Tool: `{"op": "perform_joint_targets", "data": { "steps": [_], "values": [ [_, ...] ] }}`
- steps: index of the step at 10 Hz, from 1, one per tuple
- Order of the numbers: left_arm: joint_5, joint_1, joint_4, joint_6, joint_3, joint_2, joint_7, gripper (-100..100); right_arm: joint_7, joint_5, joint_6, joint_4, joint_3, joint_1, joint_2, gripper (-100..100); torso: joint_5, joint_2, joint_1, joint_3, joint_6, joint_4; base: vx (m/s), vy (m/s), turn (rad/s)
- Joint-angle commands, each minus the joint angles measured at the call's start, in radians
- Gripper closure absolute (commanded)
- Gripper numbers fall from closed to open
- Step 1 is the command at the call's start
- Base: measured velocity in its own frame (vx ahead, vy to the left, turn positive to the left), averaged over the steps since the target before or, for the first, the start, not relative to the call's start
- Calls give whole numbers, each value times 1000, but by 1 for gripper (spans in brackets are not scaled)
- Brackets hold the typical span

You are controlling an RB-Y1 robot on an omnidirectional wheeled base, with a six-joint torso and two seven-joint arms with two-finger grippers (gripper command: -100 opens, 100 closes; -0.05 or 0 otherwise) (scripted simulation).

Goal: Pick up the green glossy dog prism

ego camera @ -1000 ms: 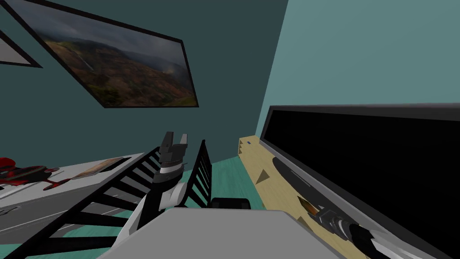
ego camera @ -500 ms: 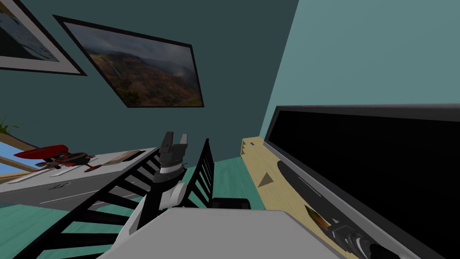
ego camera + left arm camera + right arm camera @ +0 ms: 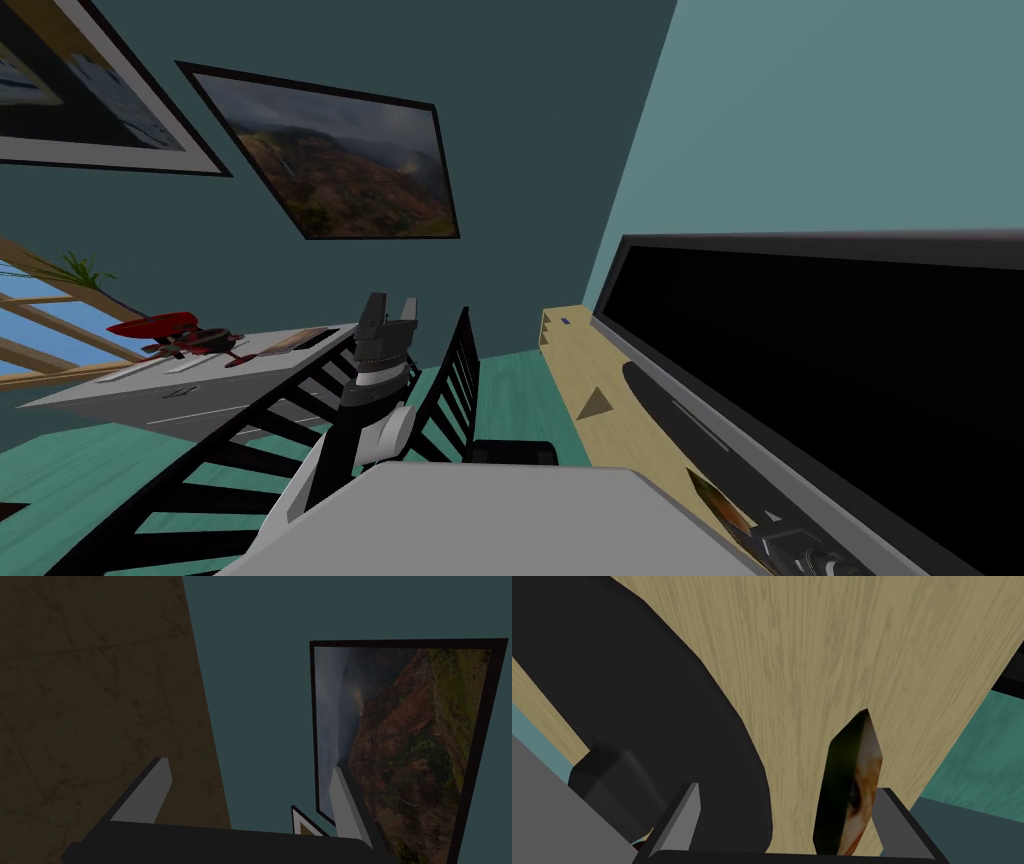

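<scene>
A dark green glossy prism [image 3: 846, 786] with a dog's face on one side stands on the pale wooden stand top [image 3: 822, 651]. It sits between the fingers of my open right gripper [image 3: 788, 788], close to one finger [image 3: 888, 811] and far from the other. In the head view the prism [image 3: 725, 508] lies at the lower right, just ahead of my right hand [image 3: 795, 548]. My left gripper [image 3: 388, 318] is raised in the middle of that view, open and holding nothing, as the left wrist view's gripper [image 3: 247, 776] confirms.
A big black TV screen [image 3: 820, 370] stands on the stand, its dark oval foot [image 3: 637, 701] right beside my right gripper. A small tan wedge [image 3: 597, 403] lies farther along the stand. A black slatted frame [image 3: 250, 450] and a grey table [image 3: 120, 405] with a red model helicopter [image 3: 170, 335] are on the left.
The whole head view has swung, so I have turned: the left side's table and pictures slid right and a window came in. My right hand and the prism sit lower in the picture.
</scene>
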Motion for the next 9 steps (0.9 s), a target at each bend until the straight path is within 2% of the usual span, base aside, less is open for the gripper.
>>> {"op": "perform_joint_targets", "data": {
  "steps": [1, 5, 6, 7, 8, 9],
  "values": [
    [0, 0, 0, 0, 0, 0, 0, 0, 0, 0, 0, 0, 0, 0, 0, 100, 0, 0, 0, 0, 0, 0, 0, 0, 0],
    [0, 0, 0, 0, 0, 0, 0, 0, 0, 0, -1, 0, 0, 0, 0, 100, 1, 0, 1, 0, 0, 0, 0, -2, 0],
    [0, 0, 0, 0, 0, 0, 0, 0, 0, 0, -1, 0, 0, 0, 0, 0, 1, 0, 1, 0, 0, 0, 0, 0, 0],
    [0, 0, 0, 0, 0, 0, 0, 0, -34, 50, -27, 17, 2, -47, 8, 100, 1, 0, 1, 0, 0, 0, -12, 57, -244],
    [0, 0, 0, 0, 0, 0, 0, 0, -34, 70, -27, 17, 2, -47, 8, 100, 1, 1, 5, 0, 2, 0, -28, 61, -160],
    [0, 0, 0, 0, 0, 0, 0, 0, -74, 104, -56, 44, 12, -88, 15, 100, 2, 2, 5, 1, 1, 0, 3, 38, -263]
  ]
}}
